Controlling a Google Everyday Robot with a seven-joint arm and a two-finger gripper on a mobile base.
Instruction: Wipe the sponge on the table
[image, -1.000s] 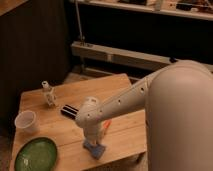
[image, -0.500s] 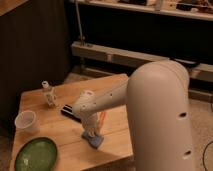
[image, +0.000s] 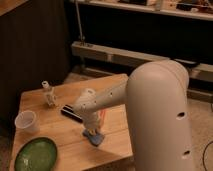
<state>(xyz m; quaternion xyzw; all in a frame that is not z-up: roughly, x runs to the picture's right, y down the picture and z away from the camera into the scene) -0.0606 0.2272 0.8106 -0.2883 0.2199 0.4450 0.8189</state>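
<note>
In the camera view, the bulky white arm (image: 157, 112) fills the right side and runs out of the frame at the bottom. It hides the right front corner of the table (image: 60, 134). The gripper (image: 91, 131) comes down onto the sponge (image: 95, 139) and covers only part of it, so much of its blue top shows. We cannot tell whether the gripper is clamped on the sponge or only resting on it.

The sponge lies on the front right part of the wooden top. Behind the wrist, an orange stick (image: 103, 118) is mostly hidden, and a black block (image: 71, 113) lies just to its left.

Bare planks stretch leftward from the sponge toward a clear cup (image: 26, 121) near the left edge. A green plate (image: 35, 155) at the front left reaches the frame's bottom. A small white bottle (image: 48, 94), hard to make out, stands toward the back.
</note>
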